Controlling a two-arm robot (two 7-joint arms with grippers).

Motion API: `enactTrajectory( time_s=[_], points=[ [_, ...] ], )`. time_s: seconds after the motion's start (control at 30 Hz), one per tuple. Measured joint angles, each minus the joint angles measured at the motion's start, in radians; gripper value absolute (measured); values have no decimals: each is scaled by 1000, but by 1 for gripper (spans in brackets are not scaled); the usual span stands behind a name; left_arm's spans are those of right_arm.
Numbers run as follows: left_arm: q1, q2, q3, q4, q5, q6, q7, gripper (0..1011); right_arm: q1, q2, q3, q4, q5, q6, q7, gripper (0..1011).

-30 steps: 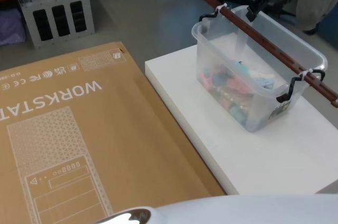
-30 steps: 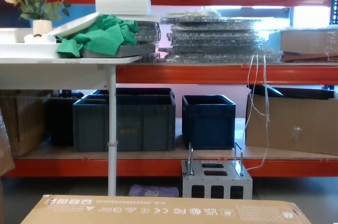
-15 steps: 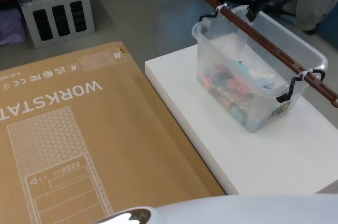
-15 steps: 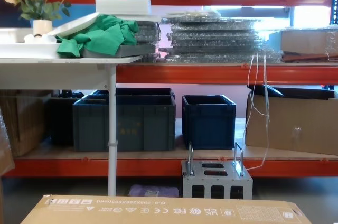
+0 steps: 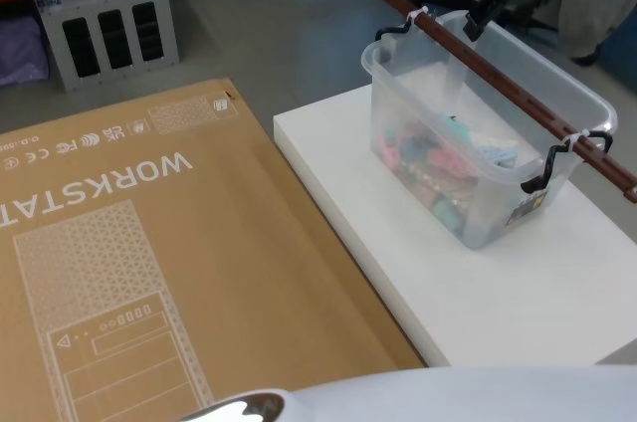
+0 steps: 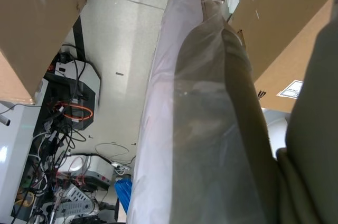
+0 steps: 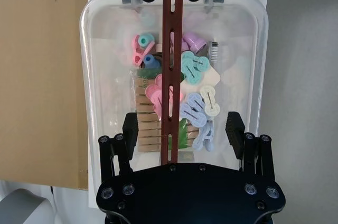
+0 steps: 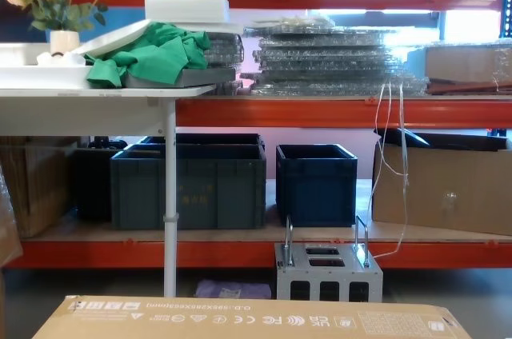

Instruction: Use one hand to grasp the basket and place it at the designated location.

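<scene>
Right gripper (image 7: 182,129) hangs over the clear basket (image 5: 478,143), fingers (image 7: 130,130) spread wide apart either side of the brown handle bar (image 7: 170,76), touching nothing yet. The basket sits right of centre in the head view, on the white counter (image 5: 518,283), full of coloured clothes pegs (image 7: 185,97), with a big cardboard box (image 5: 149,273) to its left.

In the wrist view the bar runs up the middle of the frame, and the fingers look a shade off-centre about it, so I'd nudge over before going down. The job now, I reckon: drop straight until the pads bracket the bar, then pinch near mid-span so the load doesn't tip. Watch the slots in that thin strip; a skewed grip could let it twist.

The left gripper's fingers I can't make out.
</scene>
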Motion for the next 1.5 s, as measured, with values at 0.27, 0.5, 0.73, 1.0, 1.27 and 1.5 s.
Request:
enactTrajectory(
  time_s=[0.27,0.5,0.73,1.0,1.27,1.5],
  points=[
    [0,0,0,0,0,0,0,0,0,0,0,0,0,0,0,1002],
    [0,0,0,0,0,0,0,0,0,0,0,0,0,0,0,1002],
    [0,0,0,0,0,0,0,0,0,0,0,0,0,0,0,1002],
    [0,0,0,0,0,0,0,0,0,0,0,0,0,0,0,1002],
    [0,0,0,0,0,0,0,0,0,0,0,0,0,0,0,1001],
    [0,0,0,0,0,0,0,0,0,0,0,0,0,0,0,1001]
  ],
)
